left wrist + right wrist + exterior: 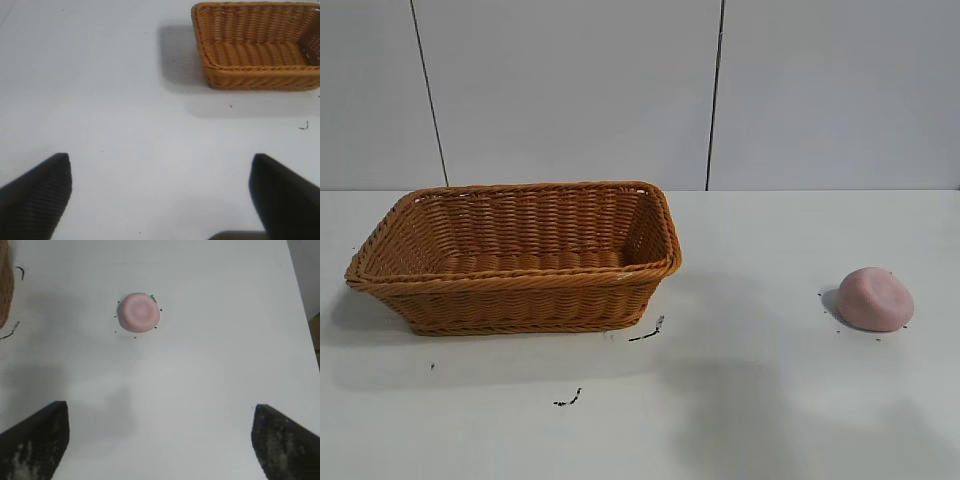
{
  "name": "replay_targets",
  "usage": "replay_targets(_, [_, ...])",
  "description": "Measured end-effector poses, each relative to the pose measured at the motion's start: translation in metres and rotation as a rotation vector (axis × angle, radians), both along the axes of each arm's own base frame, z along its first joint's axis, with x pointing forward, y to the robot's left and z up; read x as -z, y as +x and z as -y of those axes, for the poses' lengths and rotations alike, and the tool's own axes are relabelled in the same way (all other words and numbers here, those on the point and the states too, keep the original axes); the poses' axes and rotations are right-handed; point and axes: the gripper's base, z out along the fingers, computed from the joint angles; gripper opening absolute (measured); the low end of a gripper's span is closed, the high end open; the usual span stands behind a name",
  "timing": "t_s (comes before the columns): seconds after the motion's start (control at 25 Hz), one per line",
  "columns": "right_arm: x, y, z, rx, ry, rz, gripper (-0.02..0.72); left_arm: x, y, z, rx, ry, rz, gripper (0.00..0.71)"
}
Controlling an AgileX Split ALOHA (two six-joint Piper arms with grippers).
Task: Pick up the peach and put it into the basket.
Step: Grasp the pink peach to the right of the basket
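Note:
The peach [875, 298] is a dull pink, flattened lump lying on the white table at the right; it also shows in the right wrist view [140, 312]. The orange-brown wicker basket [520, 255] stands at the left with nothing in it, and it also shows in the left wrist view [257, 45]. My right gripper [160, 412] is open and empty above the table, some way short of the peach. My left gripper [161, 165] is open and empty above bare table, well away from the basket. Neither gripper shows in the exterior view.
Small dark specks and scraps lie on the table [740, 400] near the basket's front corner [647, 332] and around the peach. The table's edge [300, 295] runs beyond the peach in the right wrist view. A grey panelled wall stands behind.

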Motion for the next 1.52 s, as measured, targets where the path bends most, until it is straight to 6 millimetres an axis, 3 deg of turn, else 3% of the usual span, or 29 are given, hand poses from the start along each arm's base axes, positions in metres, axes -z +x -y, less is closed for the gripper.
replay_targets(0.16, [0.024,0.046,0.000,-0.019,0.021,-0.074,0.688,0.000,0.000,0.000,0.000,0.000,0.000,0.693])
replay_targets(0.32, [0.053,0.072,-0.001,-0.030,0.034,-0.115,0.689,0.000,0.000,0.000,0.000,0.000,0.000,0.693])
replay_targets(0.56, [0.080,0.085,-0.025,-0.096,0.041,-0.151,0.695,0.000,0.000,0.000,0.000,0.000,0.000,0.693])
replay_targets(0.8, [0.104,0.100,-0.026,-0.064,0.047,-0.120,0.696,0.000,0.000,0.000,0.000,0.000,0.000,0.693])
replay_targets(1.16, [0.164,0.120,-0.026,-0.057,0.041,-0.122,0.696,0.000,0.000,0.000,0.000,0.000,0.000,0.693])
replay_targets(1.32, [0.169,0.121,-0.026,-0.057,0.040,-0.125,0.694,0.000,0.000,0.000,0.000,0.000,0.000,0.693])
replay_targets(1.52, [0.170,0.120,-0.026,-0.058,0.038,-0.138,0.584,0.000,0.000,0.000,0.000,0.000,0.000,0.693])
